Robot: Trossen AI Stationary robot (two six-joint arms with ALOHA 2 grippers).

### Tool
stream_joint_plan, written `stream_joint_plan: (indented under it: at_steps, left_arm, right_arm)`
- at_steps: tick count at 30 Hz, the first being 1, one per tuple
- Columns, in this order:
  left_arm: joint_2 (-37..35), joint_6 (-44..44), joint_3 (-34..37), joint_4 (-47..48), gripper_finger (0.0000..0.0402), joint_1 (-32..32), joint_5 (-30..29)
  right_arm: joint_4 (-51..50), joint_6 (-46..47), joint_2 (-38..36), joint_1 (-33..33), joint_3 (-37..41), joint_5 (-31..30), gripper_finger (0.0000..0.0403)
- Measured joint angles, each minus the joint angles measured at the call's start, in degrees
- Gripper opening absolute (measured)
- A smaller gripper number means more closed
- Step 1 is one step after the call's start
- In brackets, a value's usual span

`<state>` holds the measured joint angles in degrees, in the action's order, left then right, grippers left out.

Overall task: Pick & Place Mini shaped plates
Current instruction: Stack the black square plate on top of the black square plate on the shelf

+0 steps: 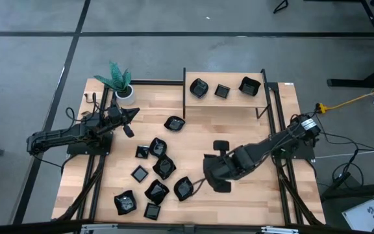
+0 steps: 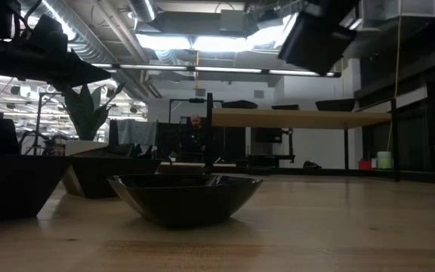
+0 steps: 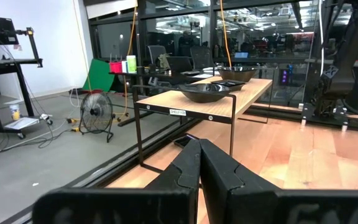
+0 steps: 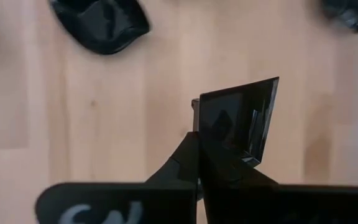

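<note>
Right pincer (image 4: 199, 163) clenched on a square plate (image 4: 238, 118), tilted on edge; shelf (image 1: 224, 101) lies ahead, nearer this arm.

High view: even, bright overhead light on the table (image 1: 239, 195); soft, short shadows beside the plates (image 1: 158, 169). Low view: dim, backlit by ceiling light strips (image 2: 202, 41); the nearest bowl (image 2: 184, 198) reads as a near-silhouette, with the table surface in front of it blurred. Right wrist view: warm and soft-focused; the square plate (image 4: 238, 121) carries pale reflections. Left wrist view: clear, with glass partitions onto a dim indoor lab behind the shelf (image 3: 197, 109).
</note>
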<state>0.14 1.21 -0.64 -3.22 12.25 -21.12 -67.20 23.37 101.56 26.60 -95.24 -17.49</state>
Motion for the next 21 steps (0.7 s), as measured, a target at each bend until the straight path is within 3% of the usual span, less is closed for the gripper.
stream_joint_plan:
  at_steps: [15,21]
  left_arm:
    - [0.0,0.0,0.0,0.0,0.0004,0.0,0.0]
    - [0.0,0.0,0.0,0.0,0.0004,0.0,0.0]
  right_arm:
    - [0.0,-5.3,-0.3,-11.1,0.0,-3.0,0.0003]
    - [-1.1,-7.7,-1.9,-15.5,-2.2,-7.3,0.0003]
